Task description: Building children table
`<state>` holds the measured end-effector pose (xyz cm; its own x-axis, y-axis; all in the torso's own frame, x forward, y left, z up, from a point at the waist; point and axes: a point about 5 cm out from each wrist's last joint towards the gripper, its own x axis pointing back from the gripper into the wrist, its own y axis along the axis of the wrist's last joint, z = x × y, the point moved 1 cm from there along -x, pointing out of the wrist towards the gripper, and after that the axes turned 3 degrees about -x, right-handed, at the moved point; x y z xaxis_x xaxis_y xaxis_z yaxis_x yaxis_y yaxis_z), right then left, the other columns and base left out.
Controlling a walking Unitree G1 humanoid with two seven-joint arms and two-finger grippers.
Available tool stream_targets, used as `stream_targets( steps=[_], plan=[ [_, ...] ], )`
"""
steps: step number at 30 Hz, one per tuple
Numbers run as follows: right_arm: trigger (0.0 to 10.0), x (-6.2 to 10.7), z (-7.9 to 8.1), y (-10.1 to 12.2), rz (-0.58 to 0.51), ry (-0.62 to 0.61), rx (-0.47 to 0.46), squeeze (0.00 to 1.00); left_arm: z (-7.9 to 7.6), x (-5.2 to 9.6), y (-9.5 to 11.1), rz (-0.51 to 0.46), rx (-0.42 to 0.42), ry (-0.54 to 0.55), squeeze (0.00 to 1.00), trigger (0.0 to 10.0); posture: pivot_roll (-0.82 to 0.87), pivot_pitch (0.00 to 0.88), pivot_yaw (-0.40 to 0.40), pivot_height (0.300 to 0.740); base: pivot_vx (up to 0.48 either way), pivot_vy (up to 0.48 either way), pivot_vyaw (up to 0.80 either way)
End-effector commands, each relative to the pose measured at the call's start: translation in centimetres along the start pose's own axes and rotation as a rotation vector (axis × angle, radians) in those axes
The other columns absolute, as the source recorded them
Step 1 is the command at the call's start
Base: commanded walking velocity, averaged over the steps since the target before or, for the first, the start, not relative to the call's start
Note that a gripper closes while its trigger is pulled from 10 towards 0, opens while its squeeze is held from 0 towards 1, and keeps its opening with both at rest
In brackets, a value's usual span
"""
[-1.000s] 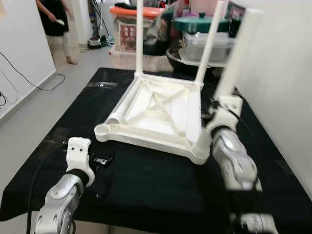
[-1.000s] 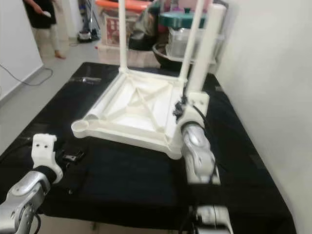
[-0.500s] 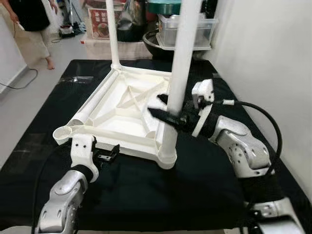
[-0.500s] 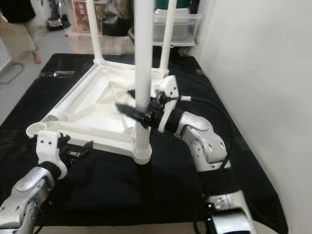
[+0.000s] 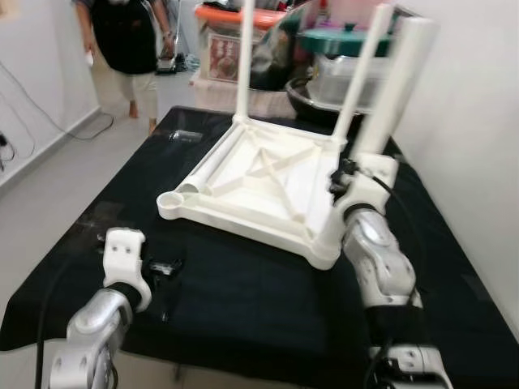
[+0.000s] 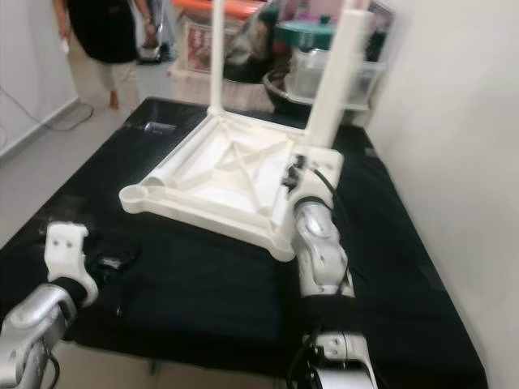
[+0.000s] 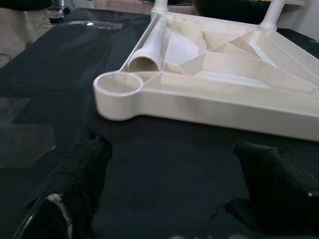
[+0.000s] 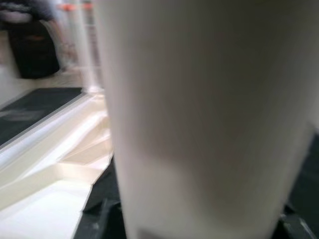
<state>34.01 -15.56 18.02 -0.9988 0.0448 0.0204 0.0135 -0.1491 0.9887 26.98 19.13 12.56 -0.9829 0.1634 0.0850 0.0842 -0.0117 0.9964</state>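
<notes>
The white children's table top (image 5: 268, 182) lies upside down on the black cloth. Three white legs stand in its corner sockets. The near left socket (image 5: 171, 201) is empty, and a loose leg (image 7: 149, 46) lies along the frame's left rim. My right gripper (image 5: 347, 173) is at the near right leg (image 5: 396, 93), shut on it with a finger on each side; that leg (image 8: 199, 114) looms close in the right wrist view. My left gripper (image 5: 166, 268) rests low over the cloth in front of the empty socket, open with nothing between its fingers (image 7: 84, 174).
A person (image 5: 126, 40) stands on the floor beyond the table's far left corner. Storage boxes (image 5: 231, 49) and a green-lidded pot (image 5: 336, 40) crowd the space behind the table. A white wall (image 5: 478, 121) runs along the right. Strips of clear tape lie flat on the cloth.
The head camera's view of the table has hardly shifted. My right gripper has stayed on the near right leg. The person at the back has stepped closer to the table.
</notes>
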Motion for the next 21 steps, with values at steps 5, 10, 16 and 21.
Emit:
stream_targets(
  steps=[5, 10, 16, 21],
  plan=[
    [10.0, 1.5, 4.3, 2.6, -0.047, 0.627, -0.096, 0.0, -0.6, -0.5, 0.2, 0.0, 0.006, -0.044, 0.0, 10.0, 0.06, 0.0, -0.067, 0.74, 0.0, 0.0, 0.0],
    [10.0, 1.6, 5.9, 4.5, -0.051, 0.981, -0.056, 0.0, -0.6, -0.7, 0.2, -0.003, 0.007, -0.046, 0.0, 10.0, 0.07, 0.0, -0.068, 0.74, 0.0, 0.0, 0.0],
    [4.9, 1.5, 8.1, 2.6, 0.047, 1.346, 0.058, 0.0, -0.7, -0.7, 0.3, -0.007, 0.008, -0.047, 0.0, 10.0, 0.09, 0.0, -0.084, 0.74, 0.0, 0.0, 0.0],
    [0.0, -2.2, 8.0, -0.4, 0.141, 0.892, 0.045, 0.0, -0.7, -0.5, 0.3, -0.013, 0.011, -0.04, 0.0, 10.0, 0.1, 0.0, -0.105, 0.74, 0.0, 0.0, 0.0]
  ],
)
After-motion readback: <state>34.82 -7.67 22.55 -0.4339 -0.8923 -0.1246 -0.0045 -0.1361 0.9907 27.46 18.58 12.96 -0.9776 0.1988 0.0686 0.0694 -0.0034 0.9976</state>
